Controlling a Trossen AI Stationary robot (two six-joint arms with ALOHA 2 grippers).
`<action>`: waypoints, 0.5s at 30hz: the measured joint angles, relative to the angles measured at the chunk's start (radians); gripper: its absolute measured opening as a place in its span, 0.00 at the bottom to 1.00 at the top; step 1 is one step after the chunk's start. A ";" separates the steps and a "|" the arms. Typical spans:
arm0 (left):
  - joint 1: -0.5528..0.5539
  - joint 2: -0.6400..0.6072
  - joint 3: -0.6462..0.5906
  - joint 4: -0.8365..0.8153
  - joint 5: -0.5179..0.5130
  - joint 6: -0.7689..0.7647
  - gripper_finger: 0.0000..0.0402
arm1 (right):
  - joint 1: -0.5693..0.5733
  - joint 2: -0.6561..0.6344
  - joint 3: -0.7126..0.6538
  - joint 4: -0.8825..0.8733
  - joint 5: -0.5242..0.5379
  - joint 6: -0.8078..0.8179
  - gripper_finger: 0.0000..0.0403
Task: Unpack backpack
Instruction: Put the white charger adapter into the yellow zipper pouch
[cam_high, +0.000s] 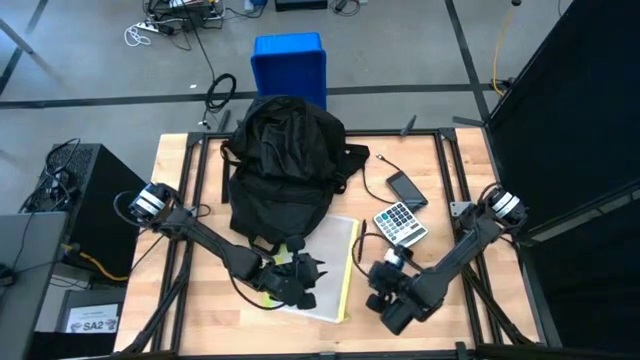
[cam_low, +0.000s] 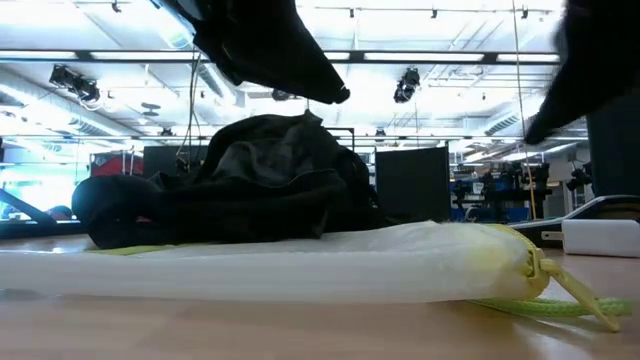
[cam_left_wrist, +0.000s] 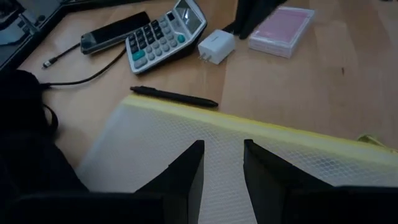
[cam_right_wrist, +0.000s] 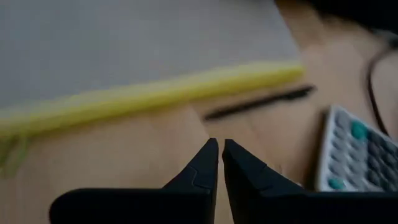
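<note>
1. backpack, large and of black fabric (cam_high: 283, 160), lay slumped at the far middle of the wooden table (cam_high: 470, 310), just in front of a blue plastic bin (cam_high: 289, 62).
2. items lay out on the table already: a translucent mesh pouch with a yellow zip edge (cam_left_wrist: 261, 155), a slim black pen (cam_left_wrist: 174, 96), a grey calculator (cam_left_wrist: 163, 34), a black phone (cam_left_wrist: 115, 32), a white charger block (cam_left_wrist: 216, 45) and a pink card pack (cam_left_wrist: 281, 30).
3. the left gripper (cam_left_wrist: 222, 163) hovered over the pouch, its fingers parted and holding nothing.
4. the right gripper (cam_right_wrist: 221, 155) hung above bare wood near the pen, pinched closed and empty.
5. unpacking looked well along; whether anything remained inside the bag could not be seen.
</note>
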 joint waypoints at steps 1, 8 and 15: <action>0.001 0.000 0.000 0.000 0.000 0.003 0.22 | 0.008 0.000 0.000 -0.025 0.000 0.046 0.01; 0.002 0.000 0.000 -0.002 0.001 0.005 0.22 | 0.025 -0.012 0.000 -0.215 -0.138 0.144 0.20; 0.001 0.000 0.000 -0.002 0.009 -0.003 0.22 | -0.025 -0.019 -0.056 -0.237 -0.342 -0.014 0.52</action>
